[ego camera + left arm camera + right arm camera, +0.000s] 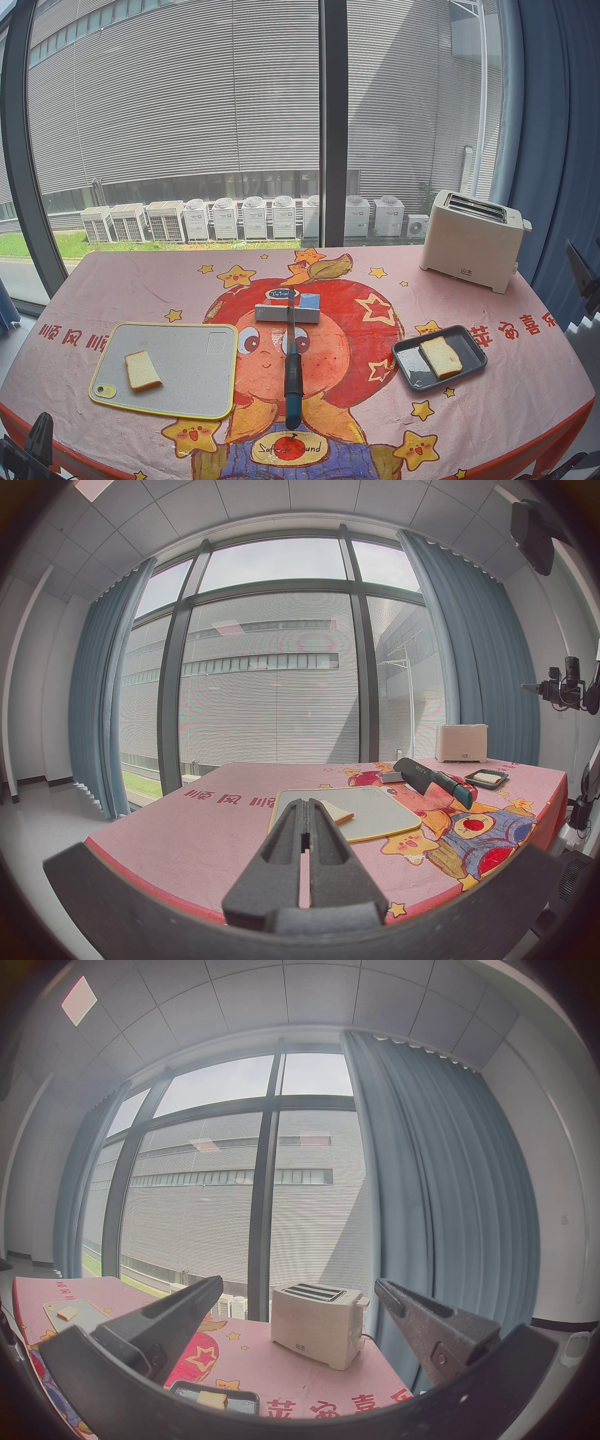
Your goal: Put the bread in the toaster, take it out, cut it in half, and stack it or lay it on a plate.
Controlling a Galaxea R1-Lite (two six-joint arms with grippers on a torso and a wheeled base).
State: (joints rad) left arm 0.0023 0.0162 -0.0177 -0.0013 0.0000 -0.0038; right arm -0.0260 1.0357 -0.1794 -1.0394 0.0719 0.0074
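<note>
Knife [292,375] lies down the table's [531,375] middle, open lanes either side; toaster [473,240] hogs the far right corner.

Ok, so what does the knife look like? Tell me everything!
The knife lies mid-table on the pink tablecloth, between the cutting board and the tray. Its blade, broad and dark from the side, stands on edge in a small grey holder. Its teal handle points toward the robot. Nothing holds it.

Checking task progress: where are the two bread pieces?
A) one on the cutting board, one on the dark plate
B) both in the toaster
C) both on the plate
A: one bread piece lies on the cutting board, the other piece on the dark plate.
</note>
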